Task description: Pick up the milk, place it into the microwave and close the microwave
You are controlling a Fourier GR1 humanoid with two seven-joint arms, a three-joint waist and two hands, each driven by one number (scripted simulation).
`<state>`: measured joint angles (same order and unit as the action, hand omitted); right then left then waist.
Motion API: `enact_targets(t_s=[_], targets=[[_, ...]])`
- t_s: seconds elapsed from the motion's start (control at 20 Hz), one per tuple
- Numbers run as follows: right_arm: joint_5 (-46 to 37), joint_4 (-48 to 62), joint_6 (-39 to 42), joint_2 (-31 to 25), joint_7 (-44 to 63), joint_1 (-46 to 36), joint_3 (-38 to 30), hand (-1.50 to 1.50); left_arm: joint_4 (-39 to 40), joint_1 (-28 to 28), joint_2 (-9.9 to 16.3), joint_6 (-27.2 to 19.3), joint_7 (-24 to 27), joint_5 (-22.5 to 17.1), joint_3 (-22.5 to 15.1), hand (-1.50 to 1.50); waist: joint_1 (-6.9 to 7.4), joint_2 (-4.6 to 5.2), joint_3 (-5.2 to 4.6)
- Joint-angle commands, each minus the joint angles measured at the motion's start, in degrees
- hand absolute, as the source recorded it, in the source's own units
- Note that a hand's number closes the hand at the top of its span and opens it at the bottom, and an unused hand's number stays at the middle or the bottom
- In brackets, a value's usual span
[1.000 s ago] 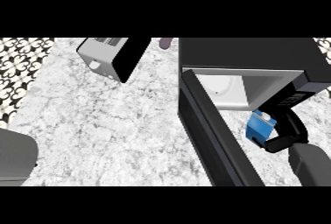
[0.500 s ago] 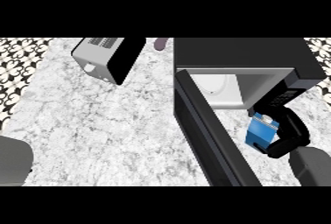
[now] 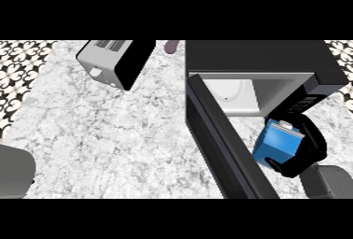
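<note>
So the bench [image 3: 103, 140] is a white and grey marbled stone top, and there's a black-and-white patterned tile floor [image 3: 17, 60] showing along the left edge and the top right corner. A toaster [image 3: 114, 63] sits tilted near the back left. The microwave [image 3: 262, 65] is at the back right with its door [image 3: 221, 144] swung wide open toward the front, pale inside showing.

The milk [image 3: 277, 142] is a blue carton with a white top, held up in the air just in front of the microwave's opening, to the right of the door. Its long axis runs roughly front to back, a bit tilted, with the white top pointing at the opening.

The right robot hand [image 3: 310, 149] is curled around the carton, grasping it. On the left only a grey forearm [image 3: 14, 172] shows at the lower left edge.
</note>
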<state>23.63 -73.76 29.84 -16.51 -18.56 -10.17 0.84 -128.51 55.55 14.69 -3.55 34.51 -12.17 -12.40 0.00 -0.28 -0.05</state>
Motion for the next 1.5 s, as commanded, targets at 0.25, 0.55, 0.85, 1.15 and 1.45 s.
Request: enact_targets(t_s=[0.25, 0.55, 0.85, 1.15, 1.45], targets=[[-7.29, -5.81, -12.2, 6.44, 2.65, -2.79, 2.06, 1.5, -0.96, 2.65, -0.18, 1.73, 0.66, -0.5, 2.05, -1.5, 0.55, 0.17, 0.05], [-13.59, 10.37, -18.65, 6.32, 0.84, -16.08, -1.63, 1.5, 5.06, -0.55, 0.9, 5.52, 2.88, -3.44, 5.75, -1.5, 1.36, 0.46, 0.06], [-17.05, 25.52, -22.46, 8.5, -4.11, -23.29, -3.08, 1.5, 5.24, -0.03, 2.23, 7.93, 2.29, -5.56, 8.46, -1.5, 2.42, 0.72, 0.09], [-17.75, 31.61, -21.5, 8.13, -9.35, -26.61, -4.32, 1.5, 4.81, -4.19, 2.34, 6.06, -1.57, -5.53, 9.42, -1.5, 3.01, 1.27, 0.12], [-21.07, 36.48, -23.54, 7.37, -17.95, -27.75, -4.46, 1.5, 5.72, -4.67, 1.97, 7.36, -0.61, -5.85, 8.99, -1.5, 3.82, 1.43, 0.15]])
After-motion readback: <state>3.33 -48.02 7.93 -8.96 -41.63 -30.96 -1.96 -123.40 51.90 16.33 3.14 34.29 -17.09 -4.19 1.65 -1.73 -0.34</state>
